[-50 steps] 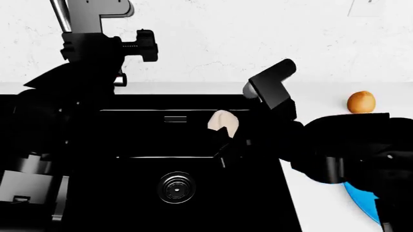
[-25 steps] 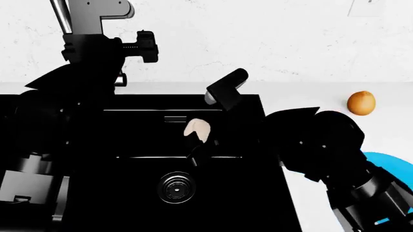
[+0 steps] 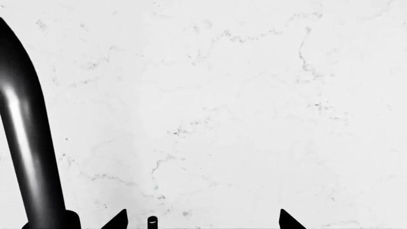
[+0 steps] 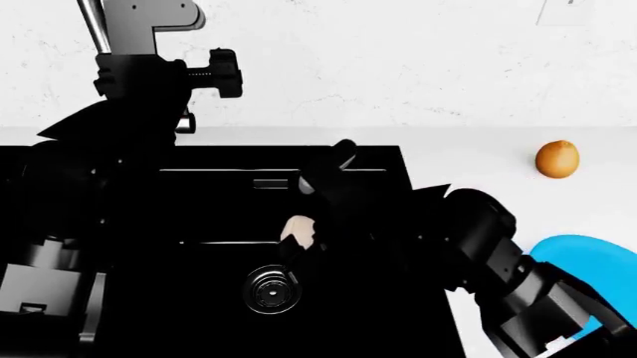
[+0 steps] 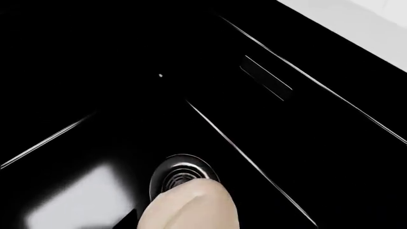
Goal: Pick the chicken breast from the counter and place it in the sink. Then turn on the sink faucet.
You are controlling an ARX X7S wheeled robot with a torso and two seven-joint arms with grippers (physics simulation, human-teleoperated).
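The pale chicken breast (image 4: 298,230) hangs low inside the black sink (image 4: 199,201), just above the round drain (image 4: 271,289). My right gripper (image 4: 304,237) is shut on it. In the right wrist view the chicken breast (image 5: 188,207) fills the space between the jaws, with the drain (image 5: 181,172) right behind it. My left gripper (image 3: 203,223) is open, its fingertips (image 3: 118,221) wide apart, facing the marble wall beside the sink faucet (image 3: 25,143). The faucet spout (image 4: 94,22) rises at the head view's top left. The white counter (image 4: 478,160) lies right of the sink.
An orange-brown egg-shaped object (image 4: 556,159) sits on the counter at right. A blue plate (image 4: 587,257) lies near the front right, partly under my right arm. The dividing ledge (image 4: 219,242) crosses the sink. A marble backsplash (image 4: 398,67) stands behind.
My right gripper has carried the chicken breast leftward and down, from above the sink's back right part to just over the drain. The left arm has stayed still.
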